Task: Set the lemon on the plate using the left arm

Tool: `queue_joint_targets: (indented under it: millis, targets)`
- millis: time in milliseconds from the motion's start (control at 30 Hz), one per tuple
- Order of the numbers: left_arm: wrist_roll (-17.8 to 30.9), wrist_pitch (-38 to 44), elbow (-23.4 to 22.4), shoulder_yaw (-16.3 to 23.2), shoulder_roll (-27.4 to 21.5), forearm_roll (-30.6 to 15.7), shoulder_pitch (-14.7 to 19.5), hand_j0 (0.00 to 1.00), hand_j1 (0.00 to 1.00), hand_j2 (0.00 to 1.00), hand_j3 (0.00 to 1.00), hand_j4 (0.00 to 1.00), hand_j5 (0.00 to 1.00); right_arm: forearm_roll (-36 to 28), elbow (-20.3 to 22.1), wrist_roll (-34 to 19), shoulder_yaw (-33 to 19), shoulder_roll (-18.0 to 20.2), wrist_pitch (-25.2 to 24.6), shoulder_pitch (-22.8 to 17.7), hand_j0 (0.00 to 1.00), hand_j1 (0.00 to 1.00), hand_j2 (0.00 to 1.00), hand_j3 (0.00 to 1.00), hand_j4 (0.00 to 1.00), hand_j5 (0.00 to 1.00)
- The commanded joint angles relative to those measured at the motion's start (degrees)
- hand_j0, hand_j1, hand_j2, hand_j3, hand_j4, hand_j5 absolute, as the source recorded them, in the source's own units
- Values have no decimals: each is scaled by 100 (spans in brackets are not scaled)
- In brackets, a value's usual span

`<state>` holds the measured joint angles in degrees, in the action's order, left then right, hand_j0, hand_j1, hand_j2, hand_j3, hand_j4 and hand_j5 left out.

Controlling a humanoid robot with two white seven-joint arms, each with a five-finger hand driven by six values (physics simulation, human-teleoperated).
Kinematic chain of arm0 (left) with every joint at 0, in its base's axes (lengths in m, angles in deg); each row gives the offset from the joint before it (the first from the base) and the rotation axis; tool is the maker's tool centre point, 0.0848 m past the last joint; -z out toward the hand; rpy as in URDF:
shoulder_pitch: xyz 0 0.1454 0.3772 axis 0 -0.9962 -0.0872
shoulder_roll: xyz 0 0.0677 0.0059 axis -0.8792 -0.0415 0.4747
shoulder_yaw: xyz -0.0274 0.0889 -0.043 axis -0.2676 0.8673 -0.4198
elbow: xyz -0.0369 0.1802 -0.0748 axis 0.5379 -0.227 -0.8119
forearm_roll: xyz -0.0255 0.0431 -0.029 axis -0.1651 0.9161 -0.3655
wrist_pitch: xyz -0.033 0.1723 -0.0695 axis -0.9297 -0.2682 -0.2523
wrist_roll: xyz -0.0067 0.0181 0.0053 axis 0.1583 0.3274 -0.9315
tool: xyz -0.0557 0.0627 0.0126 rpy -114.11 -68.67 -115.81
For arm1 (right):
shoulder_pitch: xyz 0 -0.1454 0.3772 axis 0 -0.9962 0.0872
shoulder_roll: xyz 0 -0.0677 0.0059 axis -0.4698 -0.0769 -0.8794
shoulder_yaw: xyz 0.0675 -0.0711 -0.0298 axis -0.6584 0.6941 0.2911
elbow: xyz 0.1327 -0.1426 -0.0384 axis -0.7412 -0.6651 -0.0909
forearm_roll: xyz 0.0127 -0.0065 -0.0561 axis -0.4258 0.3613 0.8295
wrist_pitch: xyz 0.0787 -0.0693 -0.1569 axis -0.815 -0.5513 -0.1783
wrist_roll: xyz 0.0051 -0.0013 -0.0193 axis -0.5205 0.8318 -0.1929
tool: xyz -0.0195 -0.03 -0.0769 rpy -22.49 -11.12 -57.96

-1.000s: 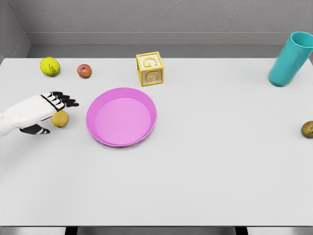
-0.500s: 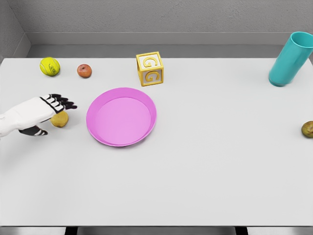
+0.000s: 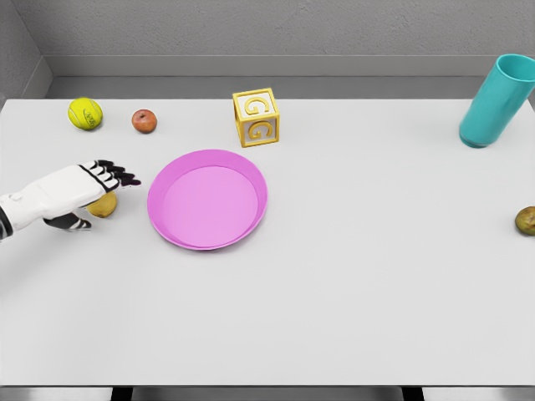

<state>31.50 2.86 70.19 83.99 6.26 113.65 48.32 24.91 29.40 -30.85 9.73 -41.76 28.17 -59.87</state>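
left hand [image 3: 84, 185], glossy white shell with black fingers, stretches flat and loose over the small, dull yellow-brown lemon [image 3: 104, 206], holding nothing; whether it touches the fruit, can't tell. the lemon peeks out under the palm, sitting on the smooth white table [image 3: 334, 292]. just right of it lies the round, shallow pink plate [image 3: 207, 199]. far right, a tilted teal cup [image 3: 496, 101].

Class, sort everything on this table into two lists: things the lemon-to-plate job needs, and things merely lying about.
Needed: lemon, pink plate, left hand.

Lying about: tennis ball, red apple, letter block, teal cup, brownish fruit at right edge.
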Motion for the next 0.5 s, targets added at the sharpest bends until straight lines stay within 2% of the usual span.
queue_joint_targets:
  millis: [0,133,267,300,467]
  targets:
    - [-4,4,-129,3,0,41,9,95,95,95,95,95,95,-1,0,-1,2,0,0,0,100,100,100,100,100,100]
    - [-4,4,-147,3,0,164,18,86,86,86,86,86,86,-1,0,-1,2,0,0,0,100,100,100,100,100,100]
    - [5,4,-147,47,35,208,53,83,83,83,83,83,83,-1,0,-1,2,0,0,0,100,100,100,100,100,100]
    - [5,4,-147,161,35,199,158,83,83,83,83,83,83,-1,0,-1,2,0,0,0,100,100,100,100,100,100]
    - [14,4,-138,232,35,199,193,76,76,76,76,76,76,-1,0,-1,2,0,0,0,100,100,100,100,100,100]
